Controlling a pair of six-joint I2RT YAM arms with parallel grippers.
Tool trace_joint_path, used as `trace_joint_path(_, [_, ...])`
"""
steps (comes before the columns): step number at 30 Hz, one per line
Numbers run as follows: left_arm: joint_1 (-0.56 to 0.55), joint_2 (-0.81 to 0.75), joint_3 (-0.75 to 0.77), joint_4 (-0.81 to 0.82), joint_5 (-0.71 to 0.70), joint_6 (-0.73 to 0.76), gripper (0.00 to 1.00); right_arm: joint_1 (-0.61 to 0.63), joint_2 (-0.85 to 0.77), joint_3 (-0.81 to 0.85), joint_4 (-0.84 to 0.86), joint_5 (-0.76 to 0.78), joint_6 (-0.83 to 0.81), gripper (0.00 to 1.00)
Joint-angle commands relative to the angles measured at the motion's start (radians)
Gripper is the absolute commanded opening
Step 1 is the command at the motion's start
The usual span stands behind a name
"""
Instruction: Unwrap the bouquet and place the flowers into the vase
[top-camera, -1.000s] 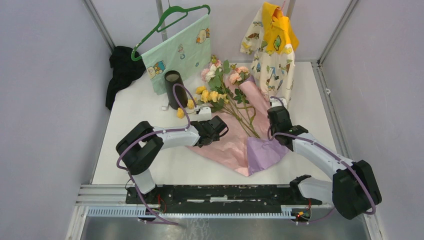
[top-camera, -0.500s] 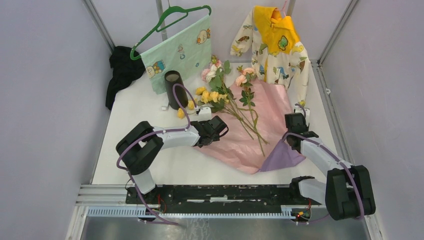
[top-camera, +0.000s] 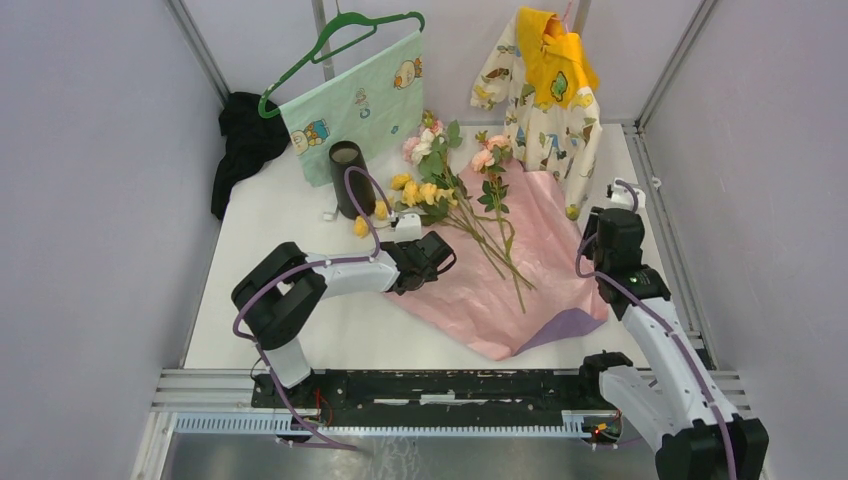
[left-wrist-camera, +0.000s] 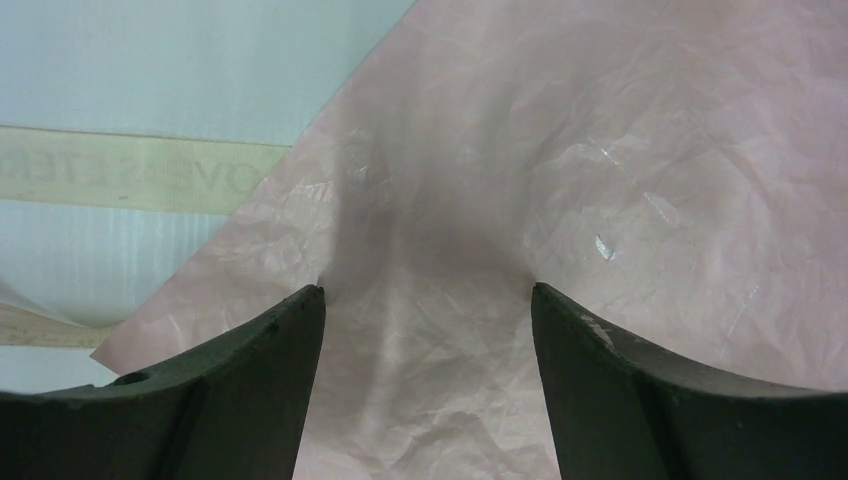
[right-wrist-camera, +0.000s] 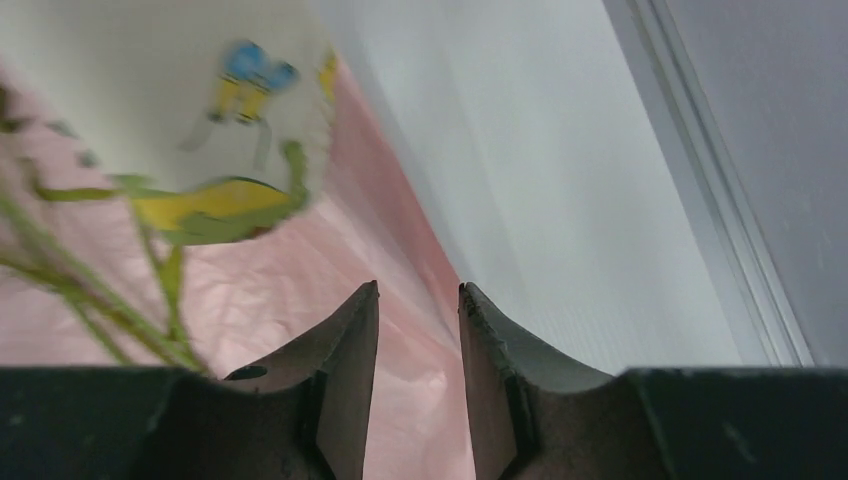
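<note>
The bouquet lies unwrapped: its pink paper (top-camera: 470, 290) is spread flat on the table, with a lilac corner (top-camera: 565, 322) turned up at the near right. The flowers (top-camera: 440, 190) lie loose across the paper's far half, stems (top-camera: 500, 250) pointing towards me. The black vase (top-camera: 347, 175) stands upright to their left, with two yellow roses (top-camera: 361, 226) at its foot. My left gripper (top-camera: 443, 256) hovers open over the paper's left edge (left-wrist-camera: 428, 288), nothing between its fingers. My right gripper (right-wrist-camera: 418, 287) is open above the paper's right edge (top-camera: 607, 220), holding nothing.
A green cloth on a hanger (top-camera: 355, 100) leans behind the vase. A yellow patterned child's garment (top-camera: 545, 100) hangs at the back right, close to my right gripper. A black cloth bundle (top-camera: 245, 145) sits at the back left. A beige printed strip (left-wrist-camera: 120, 170) lies beside the paper.
My right gripper pulled the lilac corner to the right, spreading the paper, then opened, let it go and moved to the table's right side. The left arm stayed still.
</note>
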Motion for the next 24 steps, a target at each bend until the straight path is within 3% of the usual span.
trace_joint_path(1, [0.016, -0.013, -0.012, -0.110, -0.068, -0.022, 0.82, 0.029, -0.049, 0.090, 0.039, -0.248, -0.056, 0.41])
trace_joint_path(6, [0.017, -0.025, 0.013, -0.143, -0.081, -0.025, 0.82, 0.107, 0.047, 0.087, 0.046, -0.410, -0.078, 0.32])
trace_joint_path(13, [0.008, -0.114, 0.055, -0.164, -0.045, 0.002, 0.81, 0.362, 0.139, 0.024, -0.029, -0.411, -0.051, 0.26])
trace_joint_path(17, [-0.004, -0.204, 0.077, -0.148, -0.018, 0.045, 0.81, 0.479, 0.045, -0.054, -0.106, -0.411, 0.028, 0.23])
trace_joint_path(20, [-0.006, -0.242, 0.093, -0.111, 0.062, 0.087, 0.81, 0.547, -0.059, -0.104, -0.166, -0.410, 0.116, 0.16])
trace_joint_path(24, [-0.015, -0.263, 0.118, -0.065, 0.155, 0.127, 0.81, 0.668, -0.198, -0.141, -0.249, -0.410, 0.263, 0.14])
